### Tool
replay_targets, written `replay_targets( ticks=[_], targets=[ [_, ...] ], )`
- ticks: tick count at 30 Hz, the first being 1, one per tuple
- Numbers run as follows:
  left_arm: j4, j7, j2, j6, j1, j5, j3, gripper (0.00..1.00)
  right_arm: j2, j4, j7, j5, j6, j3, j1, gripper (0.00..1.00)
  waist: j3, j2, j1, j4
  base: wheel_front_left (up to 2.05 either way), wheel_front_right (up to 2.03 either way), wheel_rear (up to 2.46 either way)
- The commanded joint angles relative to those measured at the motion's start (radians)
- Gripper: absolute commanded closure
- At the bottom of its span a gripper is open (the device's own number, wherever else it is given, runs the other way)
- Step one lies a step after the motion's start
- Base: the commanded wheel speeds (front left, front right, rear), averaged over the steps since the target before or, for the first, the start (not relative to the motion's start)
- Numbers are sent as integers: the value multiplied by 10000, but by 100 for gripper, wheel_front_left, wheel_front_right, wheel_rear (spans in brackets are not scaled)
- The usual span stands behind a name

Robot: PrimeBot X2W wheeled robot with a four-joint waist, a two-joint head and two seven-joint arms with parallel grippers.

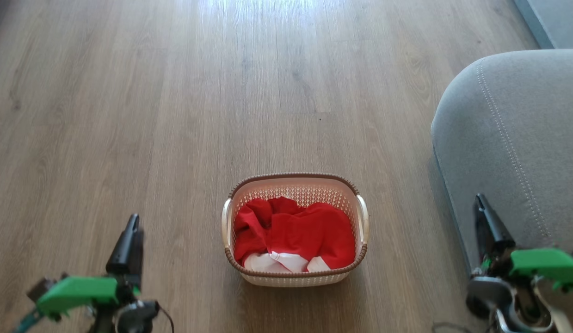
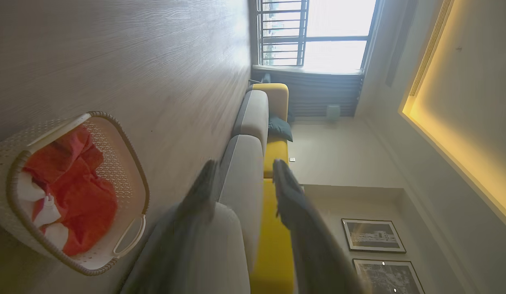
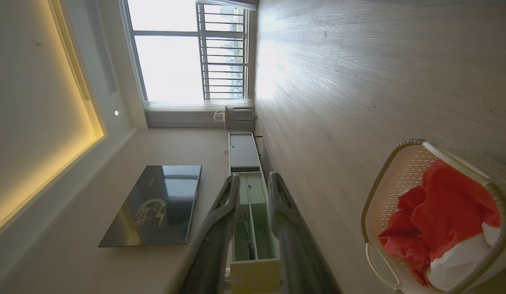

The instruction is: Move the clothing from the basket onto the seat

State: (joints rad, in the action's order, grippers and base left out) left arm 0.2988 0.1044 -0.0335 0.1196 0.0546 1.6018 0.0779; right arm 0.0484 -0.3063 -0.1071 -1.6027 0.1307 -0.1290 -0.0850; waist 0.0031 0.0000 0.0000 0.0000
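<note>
The cream basket (image 1: 294, 184) with a brown rim stands on the wood floor, low in the middle of the head view. The red clothing (image 1: 304, 231) with white parts lies crumpled inside it. The grey seat (image 1: 513, 134) with double stitching is at the right, its rounded corner near the basket. My left gripper (image 1: 133, 222) hovers lower left of the basket, and the left wrist view shows its fingers (image 2: 207, 183) apart around nothing. My right gripper (image 1: 479, 202) is lower right, in front of the seat's edge. Its fingers (image 3: 232, 196) stand a little apart and hold nothing.
Bare wood floor (image 1: 221, 92) stretches ahead and to the left. A second grey cushion (image 1: 554, 18) is at the far right. The left wrist view shows the sofa's yellow back (image 2: 273, 151). A low TV cabinet (image 3: 244, 163) and a window (image 3: 183, 53) appear in the right wrist view.
</note>
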Motion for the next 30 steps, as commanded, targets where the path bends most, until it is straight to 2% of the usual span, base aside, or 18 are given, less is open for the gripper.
replay_targets(
  ticks=[1, 3, 18, 30],
  targets=[
    [104, -5, 13, 0, -46, -4, -10, 0, -8, -101, 1, 2, 0, 9, 25, 0, 1, 0, 0, 0, 0, 0, 0],
    [477, 0, 46, -4, -346, -2, -67, 0, -44, -506, 0, 0, 0, 40, 266, 0, 1, 0, 0, 0, 0, 0, 0],
    [724, -424, -35, 10, 159, -291, -285, 0, 152, -528, 308, 328, 0, 310, -164, 0, -84, 0, 0, -5, 0, 0, 0],
    [994, -790, -140, 21, 589, -1384, -430, 0, 520, -703, 790, 982, 0, 953, -586, 0, -151, 0, 0, -14, 0, 0, 0]
  ],
)
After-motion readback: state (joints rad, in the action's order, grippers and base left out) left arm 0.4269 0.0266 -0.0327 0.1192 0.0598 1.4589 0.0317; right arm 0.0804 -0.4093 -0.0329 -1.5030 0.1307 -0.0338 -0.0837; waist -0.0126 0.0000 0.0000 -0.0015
